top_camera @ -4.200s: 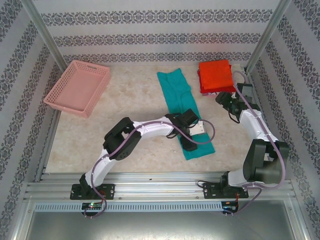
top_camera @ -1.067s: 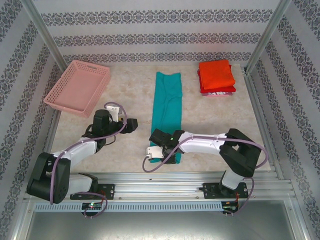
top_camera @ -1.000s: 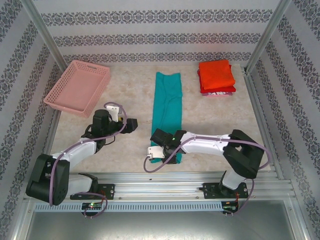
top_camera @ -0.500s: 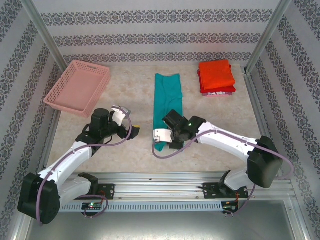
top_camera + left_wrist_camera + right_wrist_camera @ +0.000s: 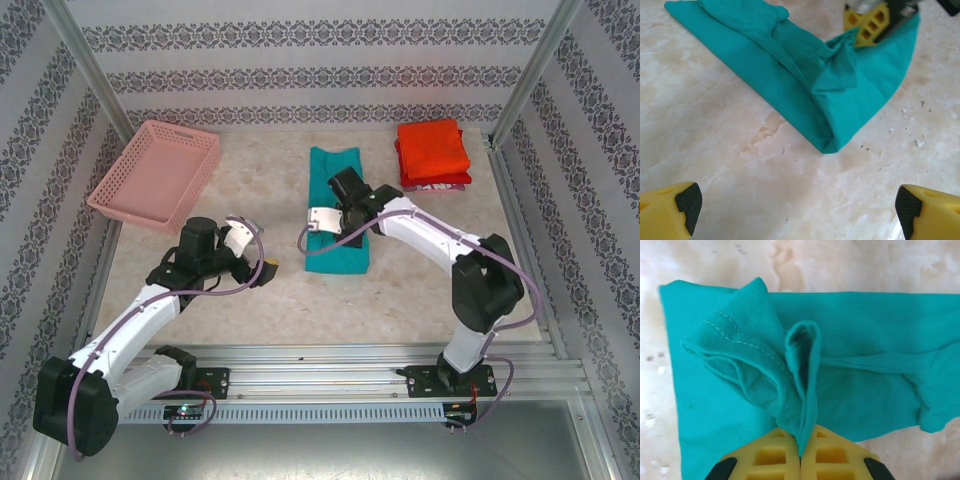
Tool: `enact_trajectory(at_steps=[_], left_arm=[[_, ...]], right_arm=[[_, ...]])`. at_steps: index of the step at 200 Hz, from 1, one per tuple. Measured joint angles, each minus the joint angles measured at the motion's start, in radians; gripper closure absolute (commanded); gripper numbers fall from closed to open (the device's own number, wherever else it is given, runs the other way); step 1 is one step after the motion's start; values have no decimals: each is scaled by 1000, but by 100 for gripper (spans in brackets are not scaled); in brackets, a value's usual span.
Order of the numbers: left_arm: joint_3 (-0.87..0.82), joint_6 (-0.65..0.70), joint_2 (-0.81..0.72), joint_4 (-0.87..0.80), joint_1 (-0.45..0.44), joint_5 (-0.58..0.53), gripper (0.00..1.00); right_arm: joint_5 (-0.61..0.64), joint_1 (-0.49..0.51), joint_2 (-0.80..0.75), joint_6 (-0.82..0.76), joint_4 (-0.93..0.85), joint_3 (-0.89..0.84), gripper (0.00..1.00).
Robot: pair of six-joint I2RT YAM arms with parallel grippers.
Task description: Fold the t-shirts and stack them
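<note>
I see the soft teal cloth t-shirt (image 5: 337, 256) lying mid-table on the pale marbled tabletop (image 5: 250, 190), a long band doubled over into a smooth rounded fold. Its stitched hem is bunched into a puckered ridge. My right gripper (image 5: 800, 452), on an arm stretched out over the cloth, has its yellow lattice-moulded fingers (image 5: 770, 457) clamped together on that ridge. My left gripper (image 5: 797, 202) hovers raised over bare tabletop near the fold, elbow bent, its black-padded fingers spread wide and holding nothing.
</note>
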Motion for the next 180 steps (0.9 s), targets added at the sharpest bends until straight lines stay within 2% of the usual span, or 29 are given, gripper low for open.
enact_trajectory(at_steps=[71,180], left_arm=[[0,-3,60,2,0,15,0],[0,-4,79,22,0,27,0]], right_arm=[[34,-34,140,-29,10,147,100],[57,-45,291,-24,77,203,100]])
